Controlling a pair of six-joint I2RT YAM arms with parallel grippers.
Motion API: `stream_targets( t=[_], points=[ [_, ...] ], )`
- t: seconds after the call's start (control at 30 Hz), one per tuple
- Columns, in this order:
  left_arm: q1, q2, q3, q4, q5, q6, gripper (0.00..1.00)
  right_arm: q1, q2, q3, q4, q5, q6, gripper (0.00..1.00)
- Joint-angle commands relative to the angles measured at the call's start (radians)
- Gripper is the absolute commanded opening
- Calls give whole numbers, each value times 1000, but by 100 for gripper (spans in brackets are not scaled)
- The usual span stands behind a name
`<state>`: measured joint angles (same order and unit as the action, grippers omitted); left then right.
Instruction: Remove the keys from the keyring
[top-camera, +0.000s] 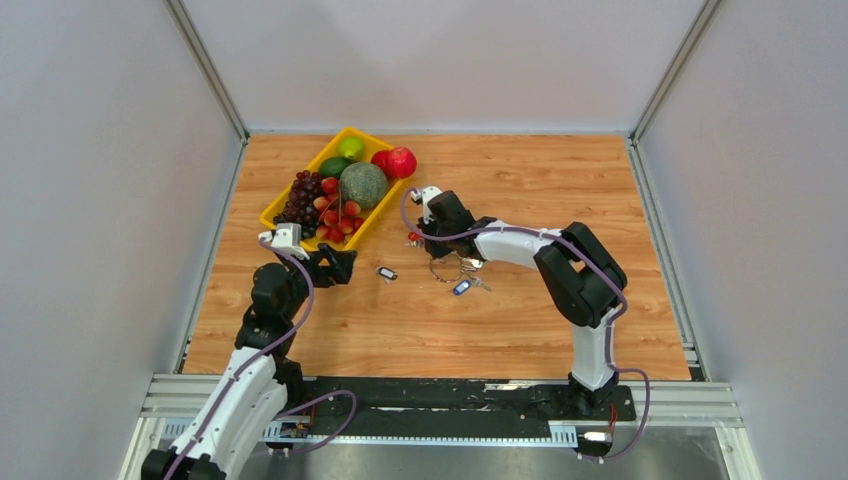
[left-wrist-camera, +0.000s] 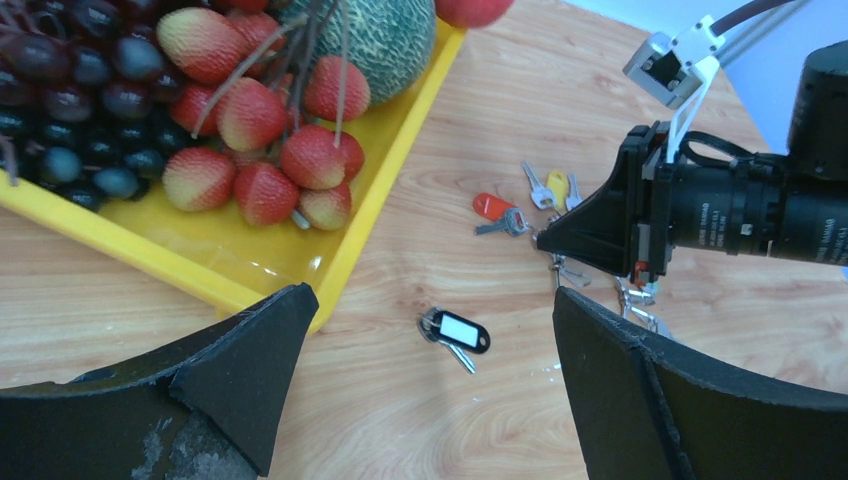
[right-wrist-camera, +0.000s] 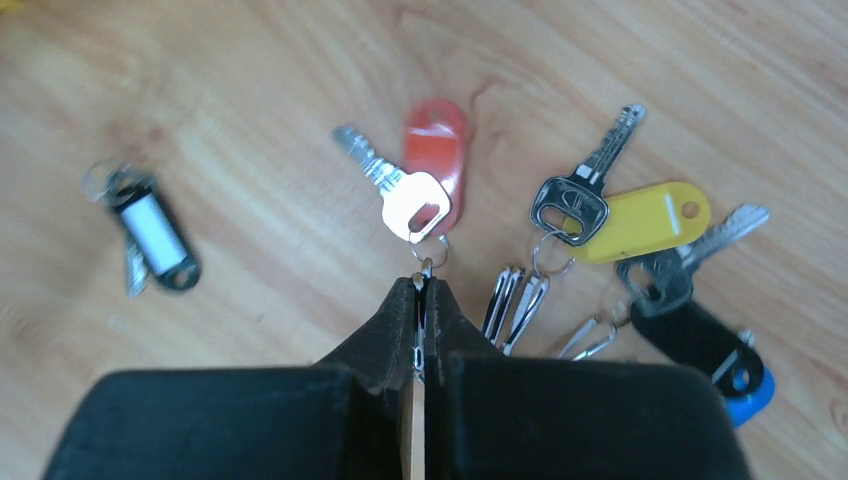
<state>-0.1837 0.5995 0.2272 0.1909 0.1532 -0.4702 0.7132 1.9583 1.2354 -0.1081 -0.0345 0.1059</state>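
Note:
The keys lie fanned on the wood, with a red tag (right-wrist-camera: 437, 150), a yellow tag (right-wrist-camera: 640, 220), a black tag (right-wrist-camera: 695, 340) and a blue tag (right-wrist-camera: 745, 405). My right gripper (right-wrist-camera: 424, 285) is shut on a thin silver wire, the keyring (right-wrist-camera: 425, 268), just below the silver key (right-wrist-camera: 405, 195) beside the red tag. One key with a black tag (left-wrist-camera: 458, 332) lies apart on the table. It sits beyond and below the spread fingers of my left gripper (left-wrist-camera: 430, 390), which is open and holds nothing. From above, the right gripper (top-camera: 428, 236) is over the bunch and the left gripper (top-camera: 340, 266) is left of the loose key (top-camera: 386, 272).
A yellow tray (top-camera: 272, 212) of grapes, strawberries, a melon and apples stands at the back left, its corner (left-wrist-camera: 330, 290) close to my left finger. The right arm's wrist (left-wrist-camera: 720, 205) reaches in from the right. Grey walls close three sides.

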Motion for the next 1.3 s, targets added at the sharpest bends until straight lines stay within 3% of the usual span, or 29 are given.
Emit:
stream_targets(
  t=[0.0,0.2,0.47,0.73,0.87,1.1,1.27],
  points=[
    [-3,85,27,89,115,-7,100,20,-195,-67,18,-120,-44,0],
    [-3,32,-20,171,150,-49,100,25,-370,-153,20,-247,-38,0],
    [-2,-28,-243,681,226,-147,100,25,-537,-171,-9,-479,1,0],
    [-37,-60,-284,811,343,-105,100,25,-646,-168,-36,-636,31,0],
    [-110,16,-272,876,423,-24,93,25,-670,-169,-46,-673,34,0],
    [-289,203,-168,832,497,158,87,24,-674,-160,-59,-717,37,0],
    [-334,203,-145,772,483,226,82,25,-676,-154,-68,-759,35,0]
  ],
)
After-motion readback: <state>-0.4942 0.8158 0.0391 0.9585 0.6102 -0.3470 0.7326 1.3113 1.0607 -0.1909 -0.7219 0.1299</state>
